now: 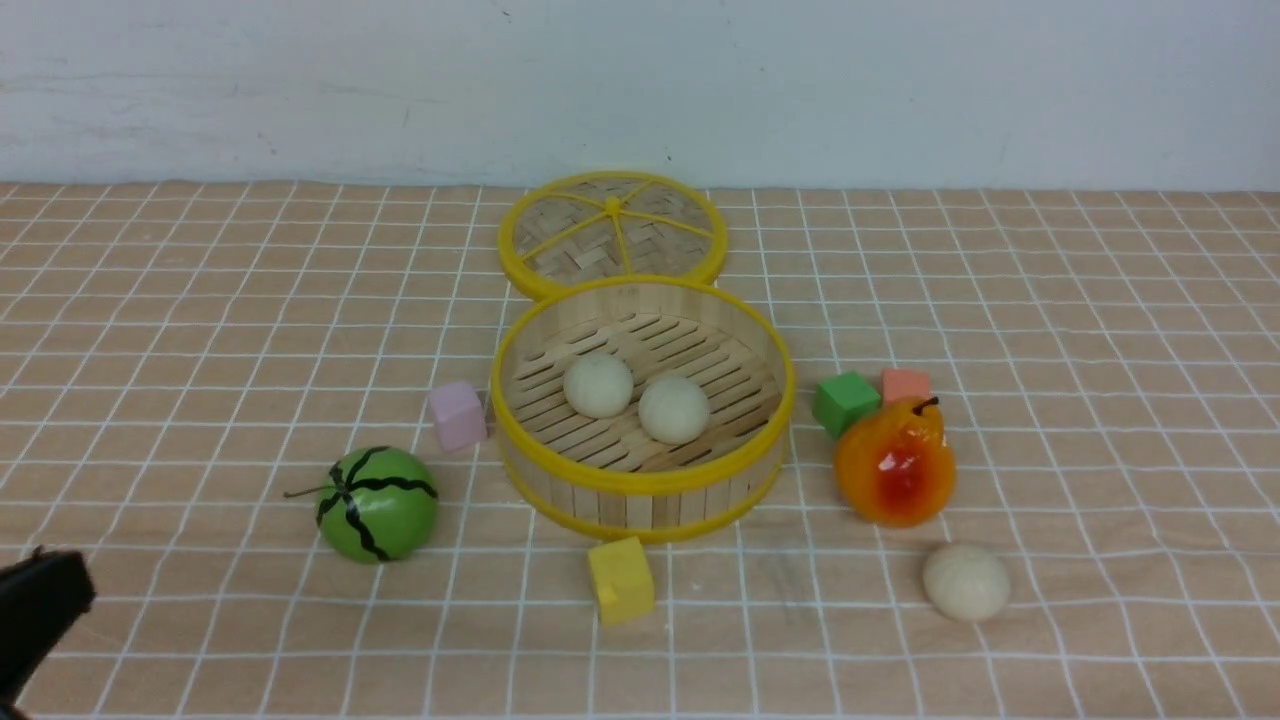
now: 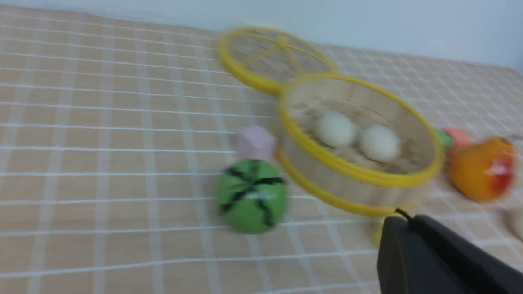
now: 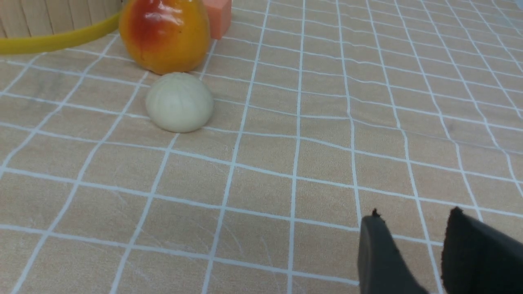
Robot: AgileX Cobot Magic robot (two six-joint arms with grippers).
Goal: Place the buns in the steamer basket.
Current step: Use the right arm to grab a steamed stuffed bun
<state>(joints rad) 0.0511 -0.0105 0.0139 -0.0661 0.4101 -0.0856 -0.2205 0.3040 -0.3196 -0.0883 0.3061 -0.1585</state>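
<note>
The steamer basket (image 1: 640,482) stands mid-table with two buns on its slatted floor, one bun (image 1: 598,385) beside the other bun (image 1: 673,408). A third bun (image 1: 966,581) lies on the cloth at the front right, just in front of the pear (image 1: 895,465). In the right wrist view this bun (image 3: 179,102) lies well ahead of my right gripper (image 3: 414,213), which is open and empty. My left gripper (image 2: 402,218) is shut and holds nothing. It is high at the front left (image 1: 45,600), away from the basket (image 2: 355,173).
A flat woven lid (image 1: 612,232) lies behind the basket. A green striped melon (image 1: 378,503) and a pink cube (image 1: 457,414) are to its left, and a yellow cube (image 1: 621,580) is in front. A green cube (image 1: 846,402) and an orange cube (image 1: 906,385) sit by the pear.
</note>
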